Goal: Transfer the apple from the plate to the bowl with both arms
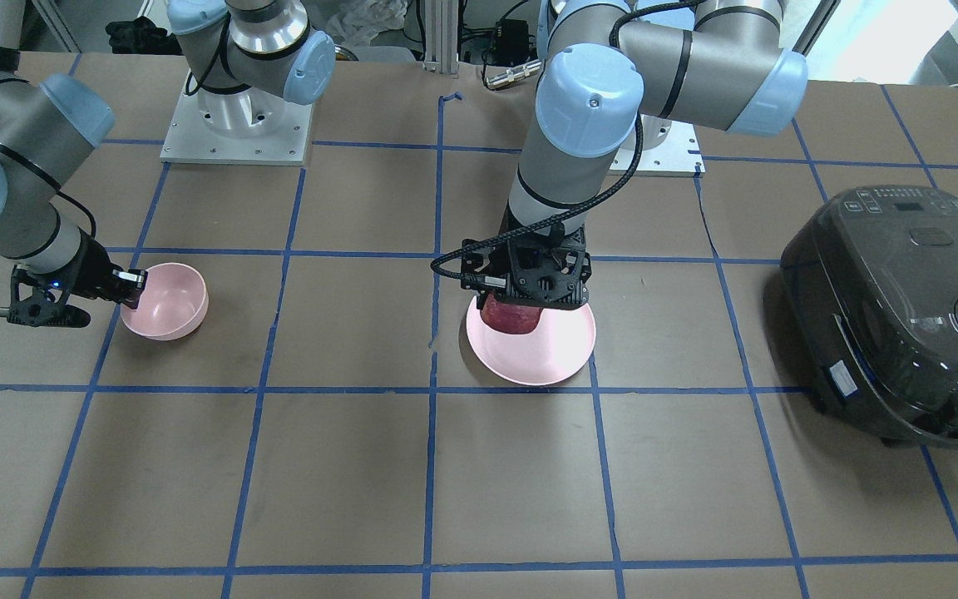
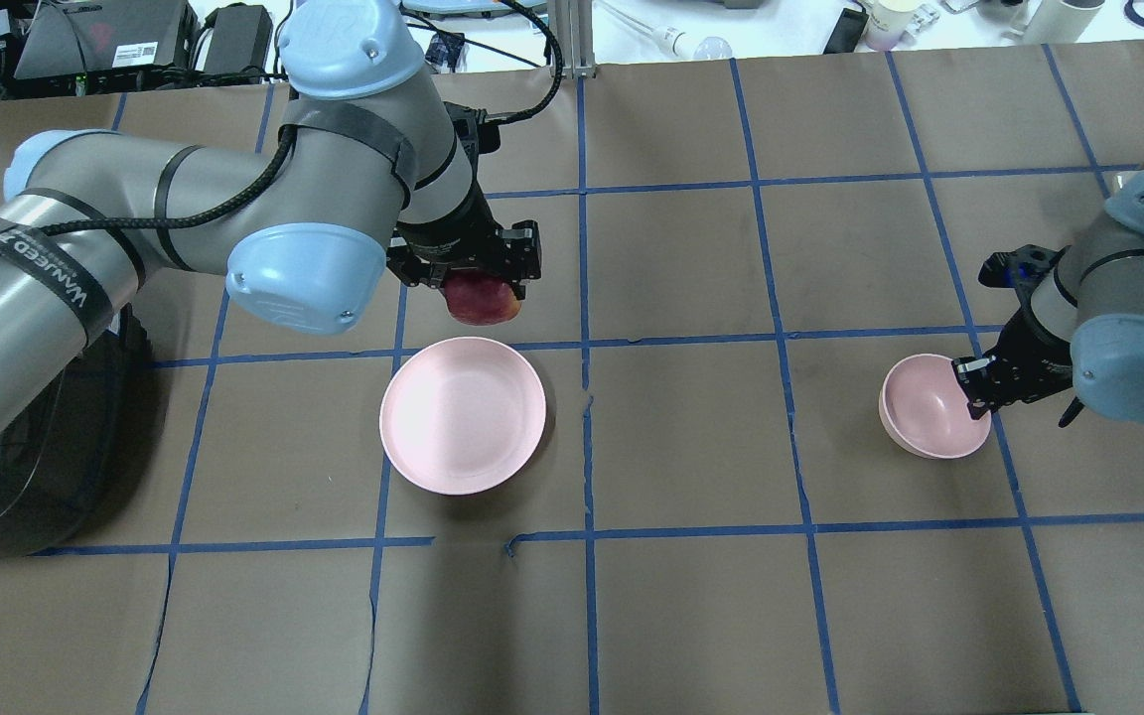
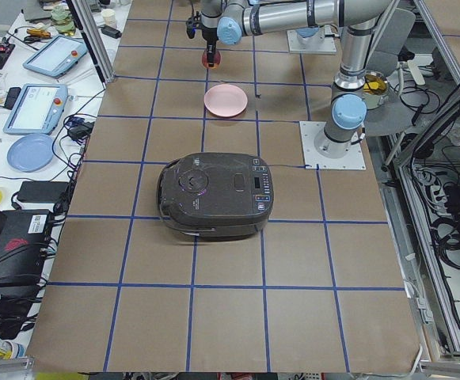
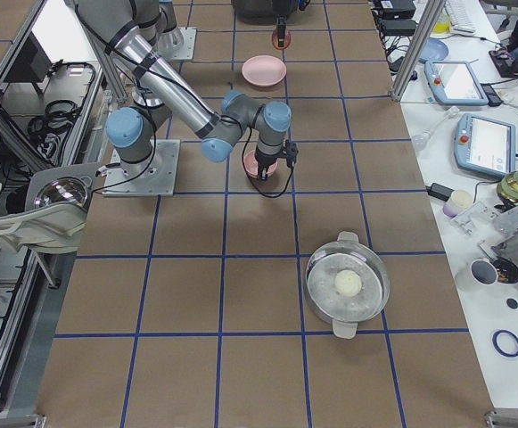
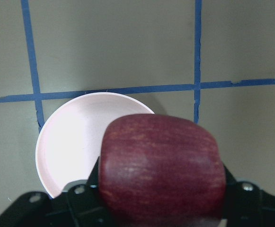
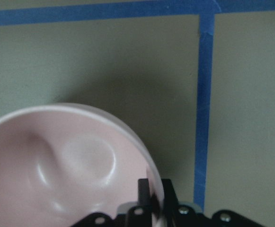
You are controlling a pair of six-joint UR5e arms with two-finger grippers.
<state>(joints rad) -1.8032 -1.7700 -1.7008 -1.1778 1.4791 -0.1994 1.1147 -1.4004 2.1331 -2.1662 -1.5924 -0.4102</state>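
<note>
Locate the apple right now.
Overhead view, left half: the apple is clamped in the left tool, above the plate; the bowl sits far right.

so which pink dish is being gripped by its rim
The small deep bowl: the right arm's fingers pinch its rim. The wide flat plate lies free.

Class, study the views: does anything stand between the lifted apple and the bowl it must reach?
Nothing visible does. The apple, in the left gripper, and the bowl, gripped at its rim by the right gripper, have only table between them.
</note>
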